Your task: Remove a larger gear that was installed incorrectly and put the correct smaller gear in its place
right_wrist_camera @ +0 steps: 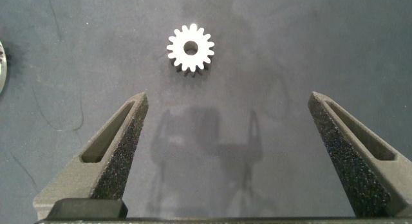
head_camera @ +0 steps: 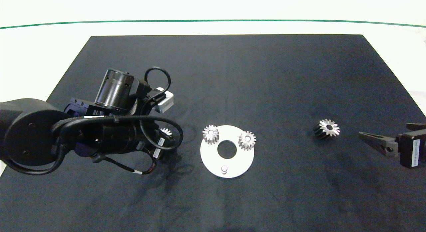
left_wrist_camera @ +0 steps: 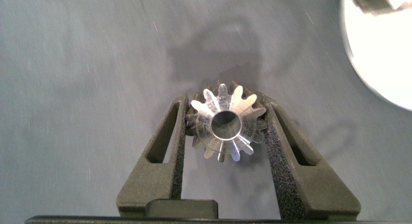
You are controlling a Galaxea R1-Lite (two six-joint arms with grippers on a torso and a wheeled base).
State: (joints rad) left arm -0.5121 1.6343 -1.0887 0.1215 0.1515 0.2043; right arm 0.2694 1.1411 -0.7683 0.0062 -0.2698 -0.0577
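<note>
I see the smaller gear (left_wrist_camera: 226, 127) as bright silver with long teeth and a round centre hole, pinched between the pads of my left gripper (left_wrist_camera: 226, 137), just beside the white disc (head_camera: 213, 158) on its left-arm side. Only the left wrist view shows that grip; from the head view the arm hides nearly all of that gear. The larger gear (head_camera: 326, 128) has pointed, star-like teeth and dark flanks; it lies on the black mat (head_camera: 233, 75), well apart from the disc on the right-arm side. My right gripper (right_wrist_camera: 225, 153) hangs wide and empty, near that gear but not touching it. On the disc sit two other gears (head_camera: 211, 133) (head_camera: 247, 140), with a bare peg (head_camera: 224, 168) toward the near rim. Open mat surrounds the disc, and the far edge is well away.
</note>
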